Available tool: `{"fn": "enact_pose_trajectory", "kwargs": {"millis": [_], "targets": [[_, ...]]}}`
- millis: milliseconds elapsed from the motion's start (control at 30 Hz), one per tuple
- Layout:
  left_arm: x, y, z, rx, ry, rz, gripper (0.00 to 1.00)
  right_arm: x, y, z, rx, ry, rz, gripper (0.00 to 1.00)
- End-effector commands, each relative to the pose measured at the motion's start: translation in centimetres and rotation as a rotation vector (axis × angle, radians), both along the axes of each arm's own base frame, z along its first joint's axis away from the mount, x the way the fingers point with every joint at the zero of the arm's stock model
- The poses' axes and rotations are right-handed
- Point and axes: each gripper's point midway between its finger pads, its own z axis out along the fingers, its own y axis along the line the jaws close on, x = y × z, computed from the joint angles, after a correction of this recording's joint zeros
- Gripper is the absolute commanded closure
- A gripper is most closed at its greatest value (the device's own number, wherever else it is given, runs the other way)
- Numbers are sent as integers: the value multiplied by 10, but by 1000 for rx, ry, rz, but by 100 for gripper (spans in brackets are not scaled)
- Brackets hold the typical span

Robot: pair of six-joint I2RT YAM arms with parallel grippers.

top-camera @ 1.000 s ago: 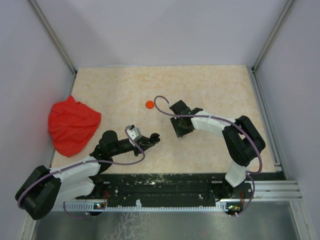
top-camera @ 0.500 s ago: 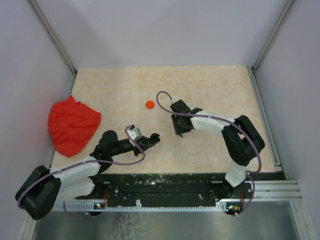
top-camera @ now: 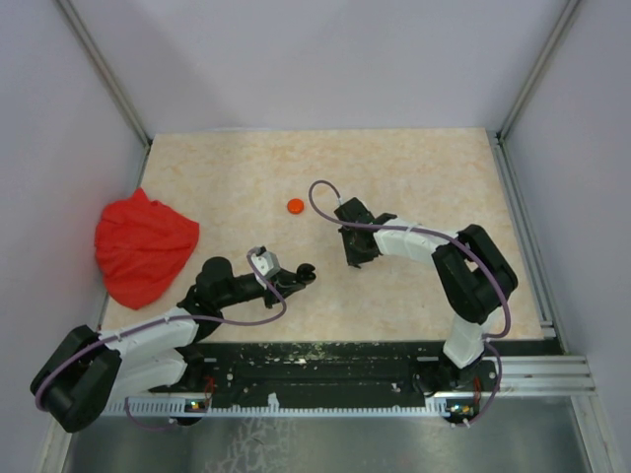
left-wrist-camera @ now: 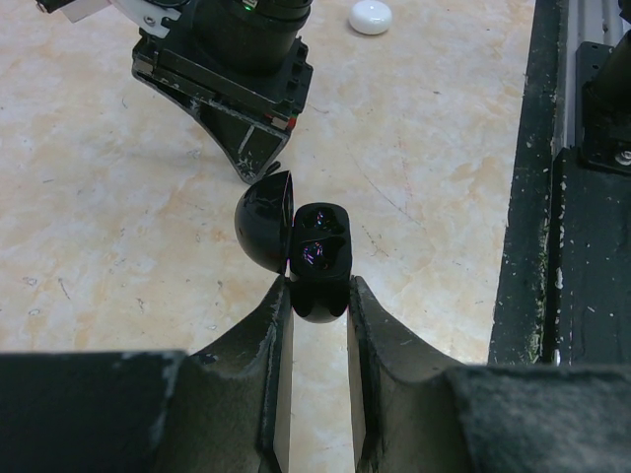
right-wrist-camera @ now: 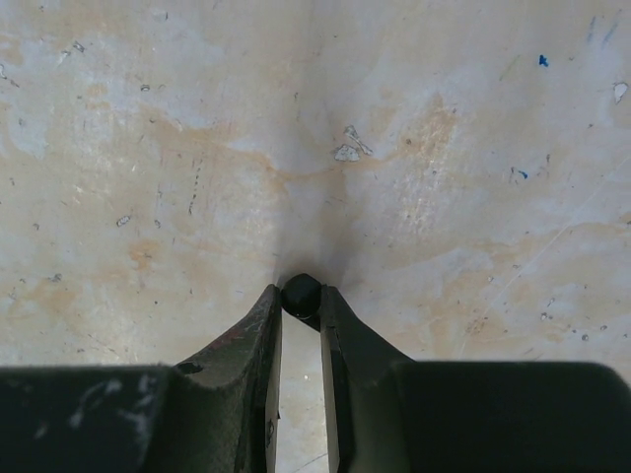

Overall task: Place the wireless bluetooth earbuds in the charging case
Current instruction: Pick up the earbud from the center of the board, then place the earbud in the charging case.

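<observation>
The left gripper (left-wrist-camera: 317,301) is clamped on the black case (left-wrist-camera: 318,258), whose lid (left-wrist-camera: 264,232) stands open to one side. It holds the case near the middle of the worktop (top-camera: 414,168), toward the near edge. The right gripper (right-wrist-camera: 301,305), just beyond the case and right of centre, has its fingers closed on a black earbud (right-wrist-camera: 301,292) at their tips, low against the worktop. An orange disc (top-camera: 295,205) lies apart, nearer the far edge. A white rounded piece (left-wrist-camera: 371,16) lies past the right gripper. A red cloth (top-camera: 145,246) lies at the left edge.
</observation>
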Motion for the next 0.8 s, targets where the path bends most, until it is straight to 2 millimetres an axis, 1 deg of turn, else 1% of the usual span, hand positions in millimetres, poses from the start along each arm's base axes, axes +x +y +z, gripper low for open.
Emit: {"fn": "enact_pose_trajectory", "kwargs": {"millis": [0, 167, 200, 333, 433, 467, 500, 633, 767], "targets": [[1, -3, 6, -9, -18, -19, 100, 12, 8, 17, 21, -56, 5, 85], [2, -2, 7, -29, -15, -1, 99, 11, 18, 44, 95, -102, 70, 87], [2, -1, 9, -40, -20, 5, 99, 12, 21, 60, 126, -134, 83, 87], [5, 4, 20, -112, -55, 30, 99, 9, 34, 97, 229, -197, 141, 87], [8, 7, 23, -153, -52, 40, 99, 4, 48, 130, 335, -246, 202, 88], [8, 7, 24, -165, -52, 34, 99, 1, 51, 144, 373, -271, 220, 88], [8, 7, 26, -177, -51, 27, 99, -3, 57, 156, 416, -288, 251, 88], [7, 8, 41, -242, -65, -4, 99, -18, 69, 199, 542, -354, 343, 88], [8, 6, 55, -284, -94, -22, 99, -39, 80, 241, 675, -416, 438, 88]]}}
